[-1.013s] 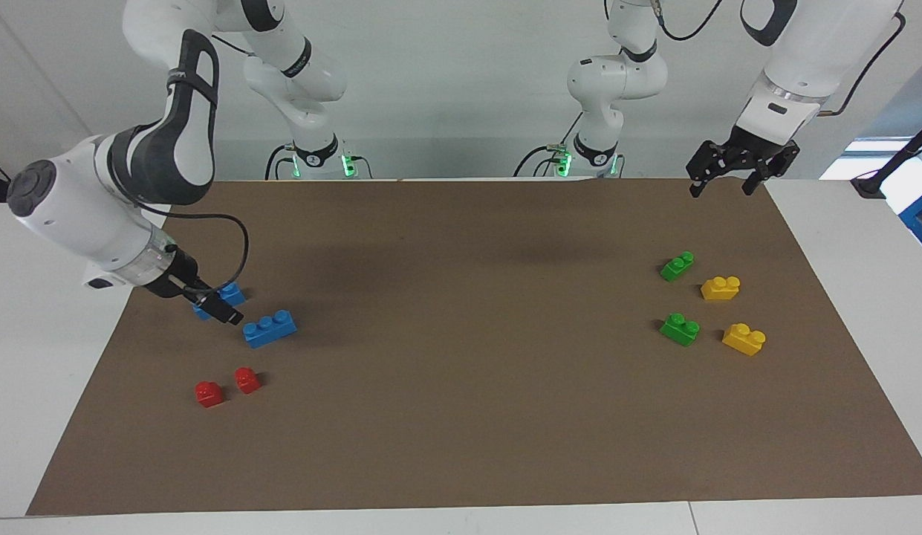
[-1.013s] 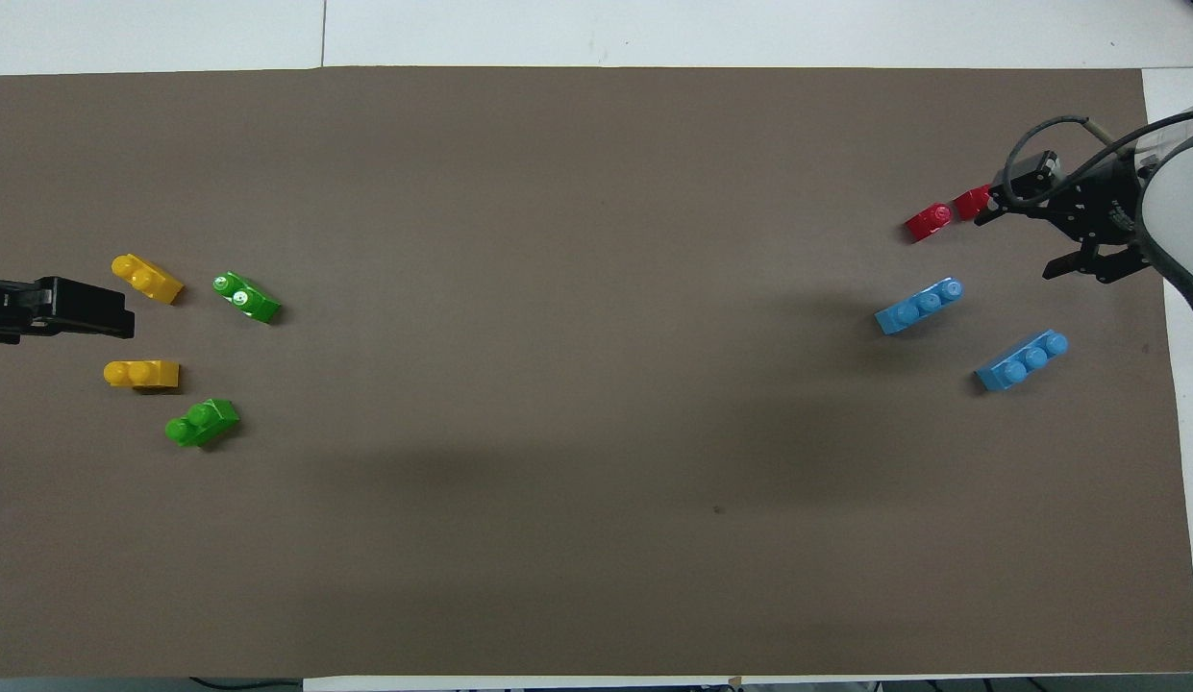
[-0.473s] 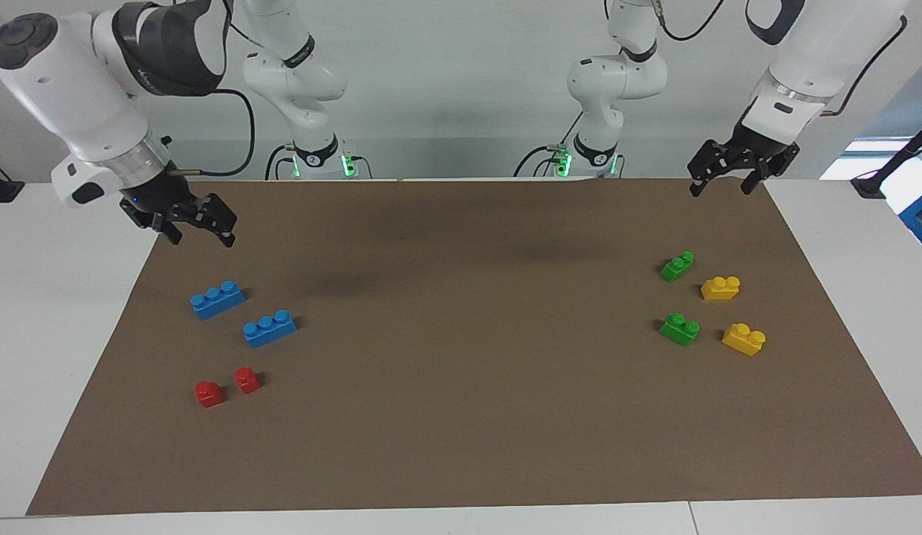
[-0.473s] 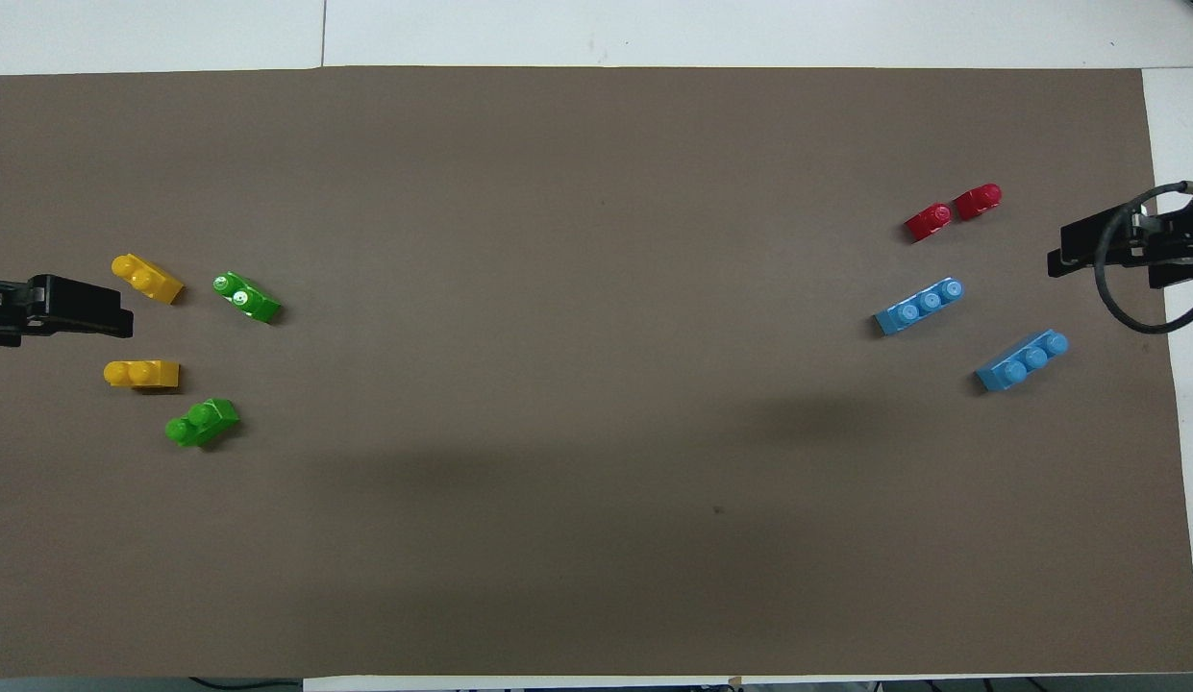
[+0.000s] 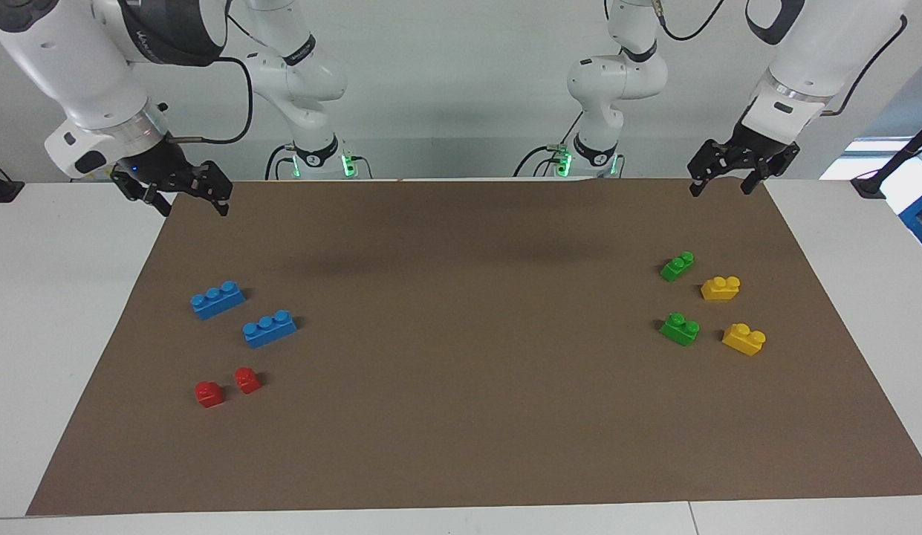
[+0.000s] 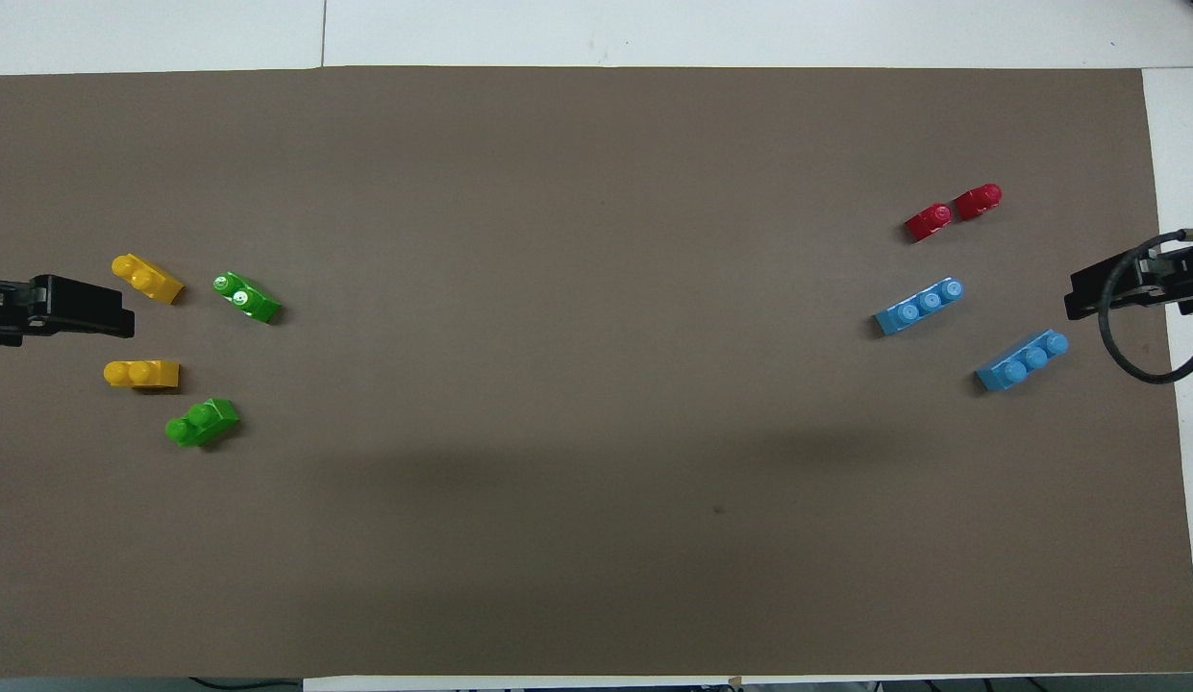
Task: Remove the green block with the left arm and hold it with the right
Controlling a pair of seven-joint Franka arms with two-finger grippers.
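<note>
The green block [image 5: 677, 266] [image 6: 202, 423], bright green with two studs, lies on the brown mat at the left arm's end. A second, slimmer green brick [image 5: 680, 329] [image 6: 247, 297] lies farther from the robots. My left gripper [image 5: 717, 184] [image 6: 77, 308] hangs open and empty over the mat at the left arm's end, above and apart from the green block. My right gripper [image 5: 192, 202] [image 6: 1101, 293] hangs open and empty over the mat at the right arm's end, well above the blue bricks.
Two yellow bricks [image 5: 721, 287] [image 5: 744, 339] lie beside the green ones. Two blue three-stud bricks [image 5: 218, 299] [image 5: 270, 328] and two small red bricks [image 5: 209, 393] [image 5: 247, 380] lie at the right arm's end of the mat [image 5: 461, 416].
My right gripper has risen from beside the blue bricks and drawn back toward the right arm's end of the mat. The left arm and all bricks have stayed still.
</note>
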